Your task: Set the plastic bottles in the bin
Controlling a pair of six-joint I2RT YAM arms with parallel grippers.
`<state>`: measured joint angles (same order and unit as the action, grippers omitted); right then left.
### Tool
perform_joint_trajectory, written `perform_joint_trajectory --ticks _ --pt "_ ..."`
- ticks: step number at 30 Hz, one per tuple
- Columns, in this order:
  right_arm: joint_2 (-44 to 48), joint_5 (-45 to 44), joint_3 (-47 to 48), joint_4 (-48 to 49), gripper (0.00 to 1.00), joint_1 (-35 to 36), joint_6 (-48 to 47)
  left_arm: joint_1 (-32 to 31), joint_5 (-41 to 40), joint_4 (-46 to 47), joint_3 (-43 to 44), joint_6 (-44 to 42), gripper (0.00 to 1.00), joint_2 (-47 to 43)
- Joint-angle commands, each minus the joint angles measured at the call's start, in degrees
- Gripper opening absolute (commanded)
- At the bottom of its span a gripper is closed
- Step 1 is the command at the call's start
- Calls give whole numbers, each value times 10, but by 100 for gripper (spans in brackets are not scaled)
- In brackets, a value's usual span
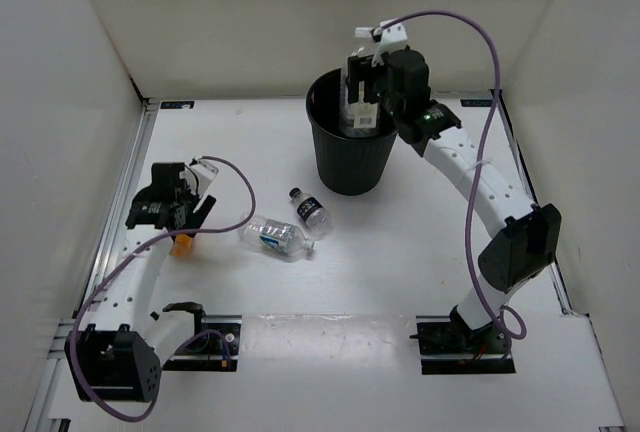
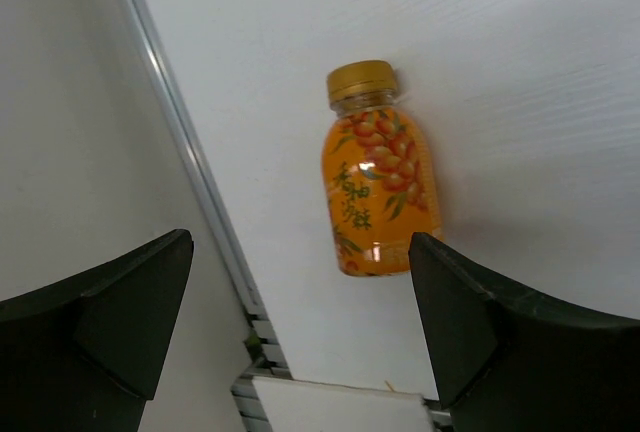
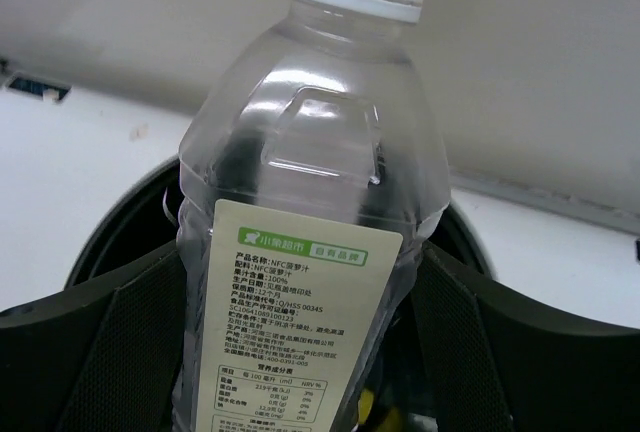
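Edges: the table (image 1: 400, 252) is closed in by white walls on the left, far and right sides. A metal rail (image 2: 185, 152) is seen along its left edge.
Room: open surface is seen right of the bin (image 1: 347, 167) and across the near middle, between the arm bases.
Bin: black, round and ribbed, it is stood at the far middle with its mouth up.
Right gripper (image 3: 305, 372): it is clamped on the pale bottle (image 3: 310, 152).
Pale bottle: clear, square-shouldered and white-capped, it is held upright over the bin's mouth.
Left gripper (image 2: 300, 297): its fingers are spread wide and hung above the orange bottle (image 2: 378, 192), apart from it.
Orange bottle: yellow-capped, it is laid on its side near the rail.
Blue bottle (image 1: 278, 238): clear, it is laid flat mid-table.
Black-capped bottle (image 1: 310, 210): tiny, it is laid just beside the blue one, near the bin's base.
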<state>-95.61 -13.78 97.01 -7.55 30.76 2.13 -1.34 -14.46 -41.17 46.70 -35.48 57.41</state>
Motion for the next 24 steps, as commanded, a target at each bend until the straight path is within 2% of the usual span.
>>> perform_joint_trajectory --ticks 1,2,4,5,7,14,19,24 --pt "25 9 -30 20 34 19 -10 13 58 -80 38 79 100 29" --pt "25 9 -48 20 55 28 -10 13 58 -86 44 88 100 35" --pt "25 9 -60 12 74 35 -10 18 58 -86 44 108 100 52" --pt "25 1 -60 5 89 40 -3 18 58 -92 44 108 100 59" --pt "25 -15 -52 -9 99 47 5 18 48 -92 38 119 100 73" --pt "43 -40 -6 -22 99 47 3 28 16 -95 32 114 100 168" --pt "55 -58 38 -48 99 52 -5 74 -16 -81 37 114 100 241" --pt "105 -36 17 -48 99 75 -11 87 4 -73 48 122 100 292"
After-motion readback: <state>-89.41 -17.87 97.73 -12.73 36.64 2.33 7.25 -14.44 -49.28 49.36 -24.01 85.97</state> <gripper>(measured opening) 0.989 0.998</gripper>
